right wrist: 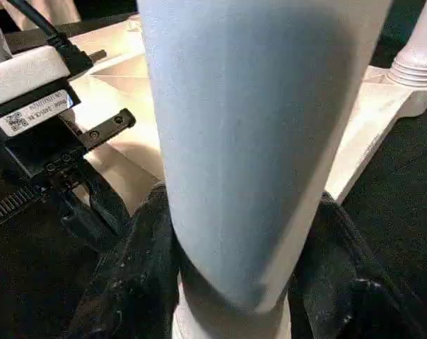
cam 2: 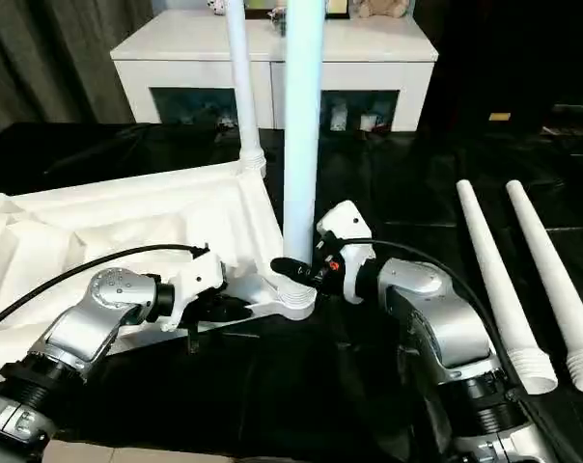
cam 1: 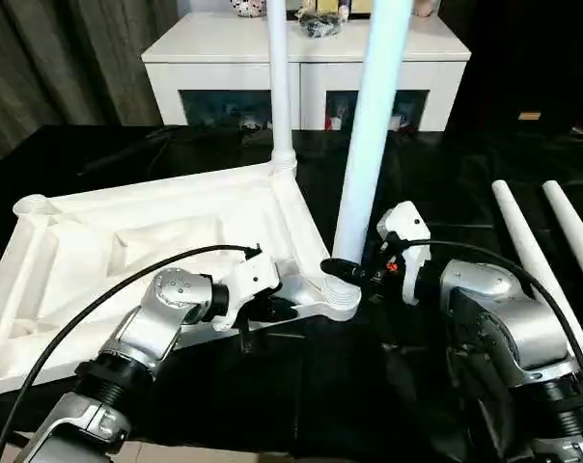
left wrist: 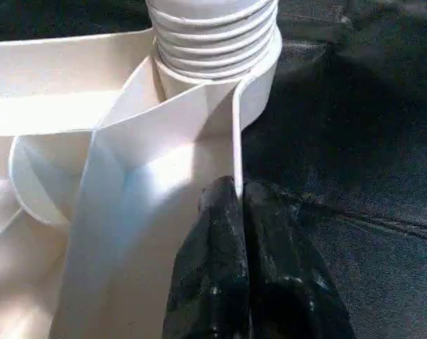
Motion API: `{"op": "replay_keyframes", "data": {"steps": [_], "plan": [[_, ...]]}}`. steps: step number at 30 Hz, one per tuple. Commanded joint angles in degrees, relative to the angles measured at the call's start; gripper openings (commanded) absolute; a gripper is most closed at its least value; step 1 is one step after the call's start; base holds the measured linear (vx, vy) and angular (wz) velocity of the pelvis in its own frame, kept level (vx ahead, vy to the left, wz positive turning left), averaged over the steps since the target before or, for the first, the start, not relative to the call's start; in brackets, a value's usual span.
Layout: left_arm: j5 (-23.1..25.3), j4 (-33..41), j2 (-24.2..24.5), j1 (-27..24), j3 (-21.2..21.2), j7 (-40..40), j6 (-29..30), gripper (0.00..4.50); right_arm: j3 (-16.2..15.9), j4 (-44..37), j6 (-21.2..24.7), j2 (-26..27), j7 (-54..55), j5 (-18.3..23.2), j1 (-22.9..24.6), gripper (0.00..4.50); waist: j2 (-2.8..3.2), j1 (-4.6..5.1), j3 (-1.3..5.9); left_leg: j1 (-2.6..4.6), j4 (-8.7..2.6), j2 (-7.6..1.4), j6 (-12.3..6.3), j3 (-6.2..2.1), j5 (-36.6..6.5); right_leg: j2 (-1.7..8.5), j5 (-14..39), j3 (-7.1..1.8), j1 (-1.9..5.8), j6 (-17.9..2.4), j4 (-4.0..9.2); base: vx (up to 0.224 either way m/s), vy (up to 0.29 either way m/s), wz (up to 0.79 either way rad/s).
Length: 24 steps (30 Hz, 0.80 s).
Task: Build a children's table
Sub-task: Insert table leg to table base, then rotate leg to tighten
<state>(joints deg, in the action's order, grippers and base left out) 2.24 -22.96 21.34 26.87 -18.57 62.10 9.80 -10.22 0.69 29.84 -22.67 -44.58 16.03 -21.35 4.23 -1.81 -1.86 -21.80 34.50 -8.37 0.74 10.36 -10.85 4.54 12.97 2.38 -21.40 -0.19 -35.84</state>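
Note:
The white tabletop [cam 1: 156, 231] lies underside up on the black-covered table. One white leg [cam 1: 280, 87] stands upright in the far corner socket. A second leg [cam 1: 374, 125] stands in the near corner socket [cam 1: 338, 294], and my right gripper [cam 1: 345, 270] is shut around it just above the socket. In the right wrist view its black fingers [right wrist: 139, 268] hug both sides of the tube. My left gripper [cam 1: 277, 311] is shut on the tabletop's thin rim [left wrist: 235, 141], just left of that socket. Two loose legs [cam 2: 494, 280] [cam 2: 552, 280] lie side by side at the right.
A white cabinet [cam 1: 301, 58] with glass doors stands behind the table, with small items on top. An empty corner socket [cam 1: 33, 205] shows at the tabletop's far left. Black cables run from both wrists. Grey curtains hang at the back left.

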Motion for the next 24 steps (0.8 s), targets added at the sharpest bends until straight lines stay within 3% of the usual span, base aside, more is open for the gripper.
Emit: {"op": "replay_keyframes", "data": {"steps": [1,5,8,11,12,16,18,19,21,24], "plan": [[1.1,0.3,1.1,0.1,-0.4,-0.5,0.6,0.0,-3.7,3.7,3.3,0.4,-1.7,-0.4,2.8,1.82,-0.31,-0.06,2.28,1.15,-5.46,-4.73,1.8,-2.45,-20.1,4.52,12.0,-2.8,1.05,-11.5,5.28,0.0,0.0,0.0],[2.1,-0.2,2.4,0.6,-2.1,1.6,2.4,0.0,-3.5,4.3,2.5,0.7,-1.6,-0.8,2.7,1.82,0.13,0.06,2.16,1.17,-5.59,-4.66,2.27,-2.52,-21.4,4.51,12.8,-2.8,1.01,-11.6,5.34,0.0,0.0,0.0],[2.8,-1.0,2.8,1.2,-2.6,1.6,4.2,0.0,-3.5,4.2,2.3,0.7,-1.7,-0.8,2.8,1.82,-0.02,0.17,2.03,1.41,-5.71,-4.66,2.66,-2.5,-22.5,4.49,14.1,-2.85,0.96,-11.4,5.59,0.0,0.0,0.0],[3.2,-1.5,3.1,1.7,-2.9,1.7,5.0,0.0,-3.6,4.3,2.3,0.8,-1.6,-0.9,2.8,1.82,0.2,0.19,1.71,1.83,-5.91,-4.66,3.25,-2.61,-25.0,4.58,18.3,-2.93,0.82,-10.9,6.07,0.0,0.0,0.0],[3.2,-1.5,3.1,1.7,-2.9,1.7,5.0,0.0,-3.6,4.3,2.3,0.8,-1.6,-0.9,2.8,1.82,0.11,0.19,1.88,1.81,-5.99,-4.68,3.33,-2.71,-24.5,4.66,18.6,-2.92,1.07,-10.6,6.13,0.0,0.0,0.0],[3.2,-2.5,2.6,2.6,-2.3,-0.4,7.2,0.0,-2.9,6.3,1.1,2.5,2.8,-3.2,2.6,1.82,0.3,0.29,1.9,1.69,-6.14,-4.66,3.42,-2.63,-23.4,4.47,16.2,-2.86,1.01,-10.9,6.05,0.0,0.0,0.0],[2.5,-3.4,0.6,3.2,-0.9,-3.9,8.5,0.0,-0.8,9.0,0.2,5.6,10.4,-5.5,2.0,1.82,0.43,0.58,1.73,1.8,-6.16,-4.52,4.1,-2.66,-24.9,4.5,18.6,-2.85,0.72,-10.8,6.18,0.0,0.0,0.0],[2.5,-3.5,0.5,3.2,-0.9,-4.1,8.6,0.0,-0.7,9.1,0.2,5.8,10.7,-5.5,1.9,1.82,0.38,0.77,1.61,1.9,-6.25,-4.45,4.66,-2.97,-26.8,4.59,22.8,-2.78,0.64,-9.6,6.49,0.0,0.0,0.0],[2.0,-5.0,-2.7,4.1,0.2,-8.7,11.3,0.0,2.2,12.1,-0.6,10.1,21.0,-7.6,1.1,1.82,0.54,1.1,1.43,2.08,-6.41,-4.47,5.42,-3.03,-28.4,4.56,25.3,-2.87,0.17,-8.6,6.8,0.0,0.0,0.0],[1.8,-6.9,-5.7,5.3,1.2,-12.9,13.5,0.0,3.1,14.4,-1.4,12.7,27.1,-9.4,0.3,1.82,0.63,1.95,1.01,2.72,-6.57,-4.25,6.45,-3.7,-34.5,4.44,31.4,-2.44,-0.28,-6.4,7.44,0.0,0.0,0.0]]}}
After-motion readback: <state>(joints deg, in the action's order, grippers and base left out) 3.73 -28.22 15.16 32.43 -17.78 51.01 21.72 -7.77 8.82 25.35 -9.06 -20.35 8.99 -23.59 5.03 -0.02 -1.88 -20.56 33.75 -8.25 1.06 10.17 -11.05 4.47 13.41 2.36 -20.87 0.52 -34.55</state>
